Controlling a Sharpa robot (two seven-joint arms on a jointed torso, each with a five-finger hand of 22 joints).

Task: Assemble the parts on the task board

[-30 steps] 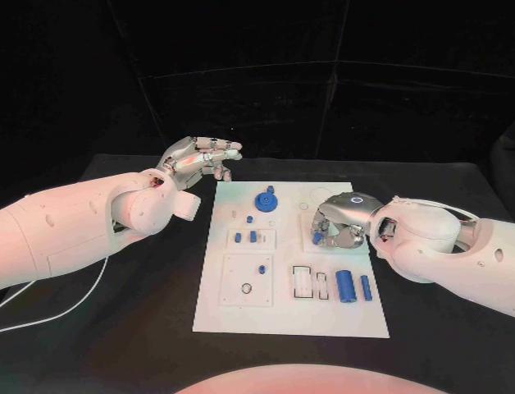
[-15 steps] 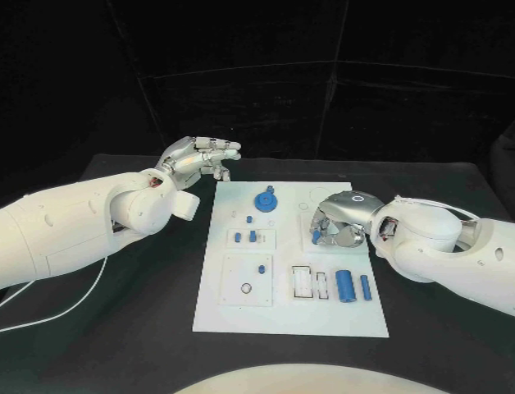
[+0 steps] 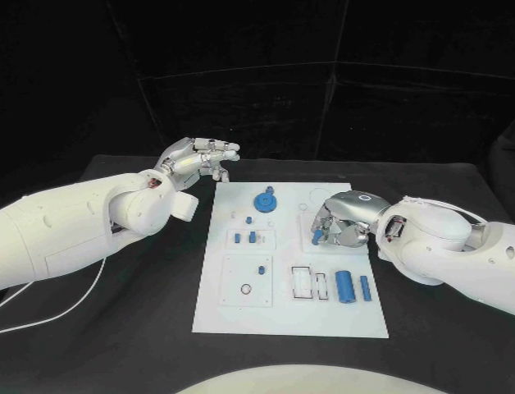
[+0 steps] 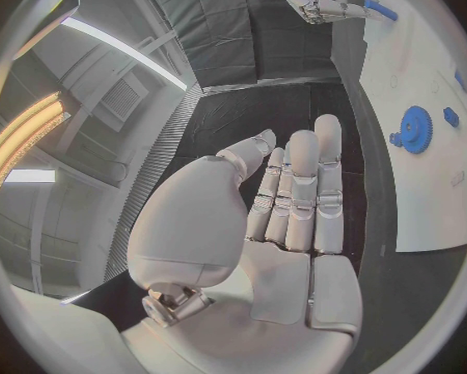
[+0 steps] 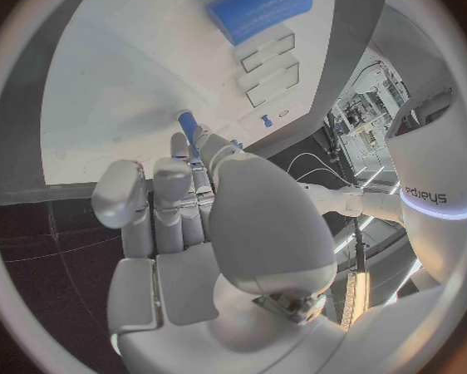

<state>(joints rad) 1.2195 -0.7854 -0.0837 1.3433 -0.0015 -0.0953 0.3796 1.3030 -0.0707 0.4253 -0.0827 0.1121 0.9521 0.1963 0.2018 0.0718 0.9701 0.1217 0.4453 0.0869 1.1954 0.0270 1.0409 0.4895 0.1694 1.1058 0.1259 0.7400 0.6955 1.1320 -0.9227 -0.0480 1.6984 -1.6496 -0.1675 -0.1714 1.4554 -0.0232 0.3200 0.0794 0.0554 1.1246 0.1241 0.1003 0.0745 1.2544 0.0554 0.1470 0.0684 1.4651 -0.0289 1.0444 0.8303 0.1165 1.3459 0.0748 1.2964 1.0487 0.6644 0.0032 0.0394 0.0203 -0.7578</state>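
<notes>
The white task board [image 3: 291, 312] lies in the middle of the table. My right hand [image 3: 340, 220] hovers over its right middle and pinches a small blue peg [image 3: 318, 236], seen between the fingers [image 5: 189, 130] in the right wrist view. My left hand [image 3: 198, 158] hangs off the board's back left corner with fingers apart and nothing in it; the left wrist view shows its palm [image 4: 286, 216] bare. A blue gear [image 3: 265, 201] sits at the board's back. Two blue cylinders [image 3: 345, 286] lie at the front right. Two short pegs [image 3: 246, 238] stand at the left middle.
Two rectangular slots [image 3: 310, 281] lie left of the cylinders, and a square plate with a small ring [image 3: 247, 289] sits at the board's front left. A white cable [image 3: 45, 308] runs over the black table at the left.
</notes>
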